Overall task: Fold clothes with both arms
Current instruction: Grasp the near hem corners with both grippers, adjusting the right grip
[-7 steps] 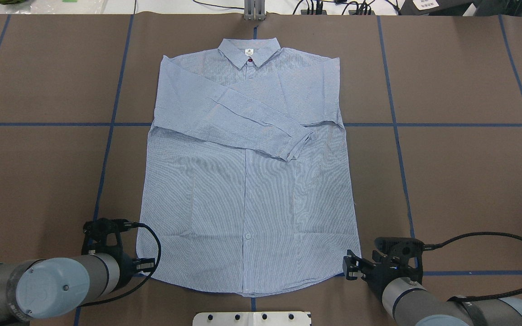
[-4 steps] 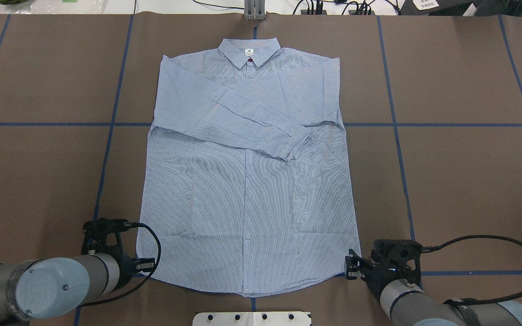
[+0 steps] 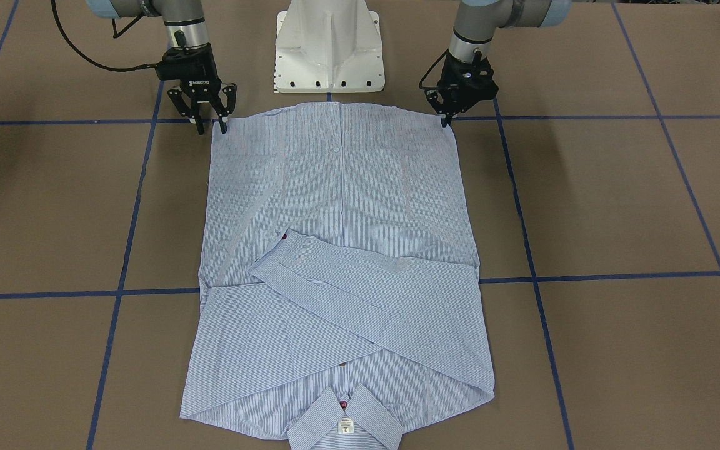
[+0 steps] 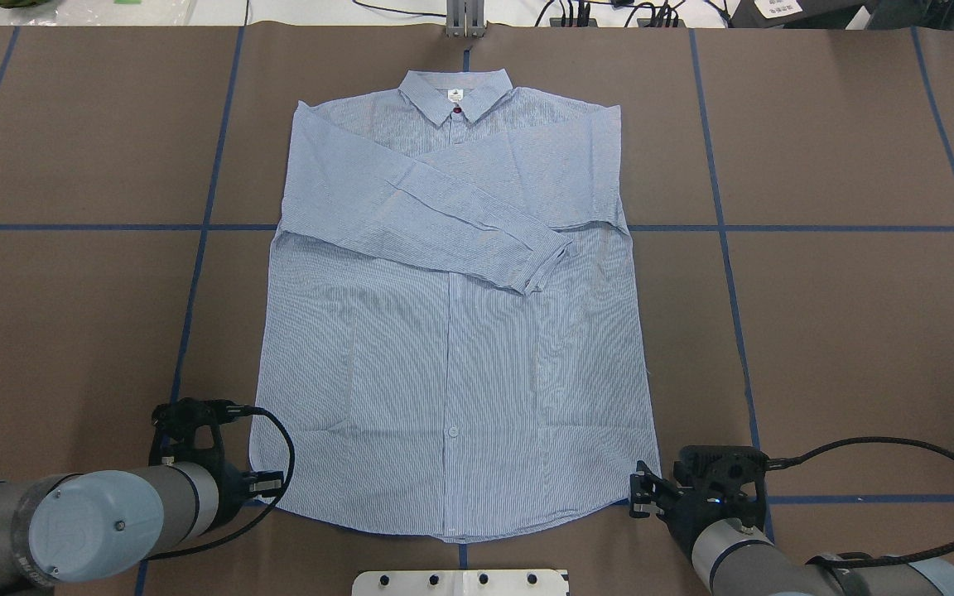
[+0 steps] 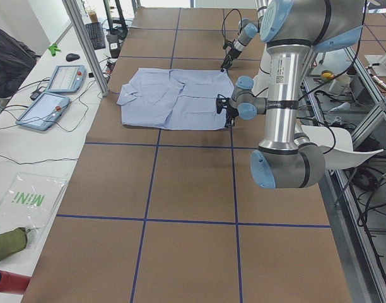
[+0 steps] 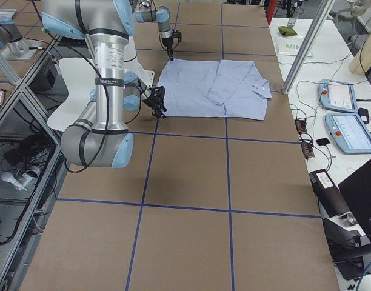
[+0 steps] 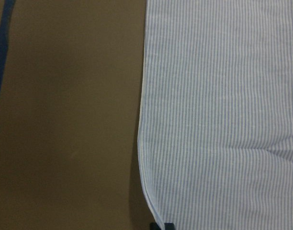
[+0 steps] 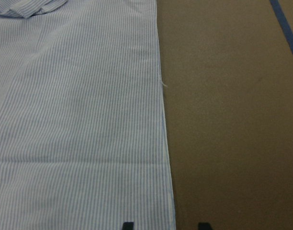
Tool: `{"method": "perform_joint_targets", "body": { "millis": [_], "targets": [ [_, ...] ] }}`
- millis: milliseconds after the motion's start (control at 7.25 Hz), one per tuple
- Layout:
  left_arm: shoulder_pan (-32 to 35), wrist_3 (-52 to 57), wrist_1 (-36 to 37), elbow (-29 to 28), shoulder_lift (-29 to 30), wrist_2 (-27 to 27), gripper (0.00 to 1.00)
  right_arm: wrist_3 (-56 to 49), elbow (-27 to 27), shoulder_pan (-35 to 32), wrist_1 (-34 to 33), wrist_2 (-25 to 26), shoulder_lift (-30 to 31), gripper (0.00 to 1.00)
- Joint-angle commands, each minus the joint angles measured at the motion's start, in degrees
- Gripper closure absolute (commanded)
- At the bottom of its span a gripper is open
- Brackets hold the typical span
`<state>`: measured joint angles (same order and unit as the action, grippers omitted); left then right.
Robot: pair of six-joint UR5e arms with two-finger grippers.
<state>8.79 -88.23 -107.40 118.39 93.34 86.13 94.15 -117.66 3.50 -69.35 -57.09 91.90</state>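
Light blue fine-striped button-up shirt (image 4: 452,348): thin woven cloth, matt, faintly creased. Brown table cover (image 4: 850,331): matt, paper-like, fine grain; blue tape lines (image 4: 850,228) smooth. Silver-grey tubular right arm (image 4: 775,571): satin metal. Left arm's light blue joint cap (image 4: 79,538): smooth plastic, dull sheen. White pedestal base (image 3: 329,44): glossy.

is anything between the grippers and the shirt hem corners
Nothing visible. The left gripper sits on one hem corner of the shirt, jaws together. The open right gripper straddles the opposite edge, one finger over bare table.
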Motion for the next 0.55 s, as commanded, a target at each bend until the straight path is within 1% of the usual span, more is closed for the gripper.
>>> {"method": "perform_joint_targets", "body": {
  "millis": [0,138,414],
  "targets": [
    [0.00,0.07,0.00,0.00,0.00,0.00,1.00,0.07,0.41,0.45,-0.09,0.40,-0.23,0.49],
    [0.00,0.07,-0.09,0.00,0.09,0.00,1.00,0.07,0.50,0.46,-0.09,0.57,-0.40,0.52],
    [0.00,0.16,-0.09,0.00,0.18,0.00,1.00,0.16,0.51,0.54,-0.09,0.57,-0.49,0.69]
  ]
}}
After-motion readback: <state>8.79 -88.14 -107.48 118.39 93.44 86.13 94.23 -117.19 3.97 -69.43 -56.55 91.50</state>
